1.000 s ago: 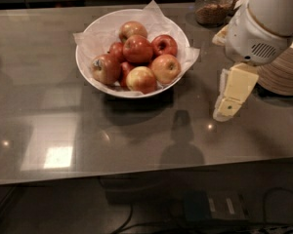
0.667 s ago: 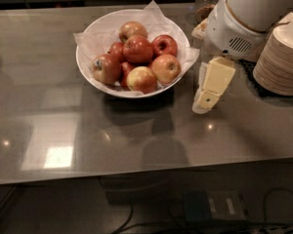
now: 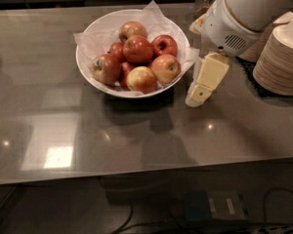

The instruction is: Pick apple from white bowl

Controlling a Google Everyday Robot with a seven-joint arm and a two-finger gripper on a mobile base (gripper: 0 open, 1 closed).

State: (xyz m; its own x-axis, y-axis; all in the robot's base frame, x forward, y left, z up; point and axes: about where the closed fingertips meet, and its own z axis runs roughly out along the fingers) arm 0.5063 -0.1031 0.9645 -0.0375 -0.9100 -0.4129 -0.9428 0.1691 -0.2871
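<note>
Gripper is held just right of the white bowl rim, over open countertop; it is open. The apple is seen leftward, mid-bowl. Paper plate stacks crowd the right.

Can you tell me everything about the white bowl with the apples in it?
The white bowl is wide, round and shallow, smooth and shiny. It sits upright on the grey table. Crinkled white paper lines it and pokes over the rim. Apples are heaped inside, with the big deep-red apple near the middle on top. The gripper hangs just beside the rim, on the picture's right side, and seems not to touch it.
</note>
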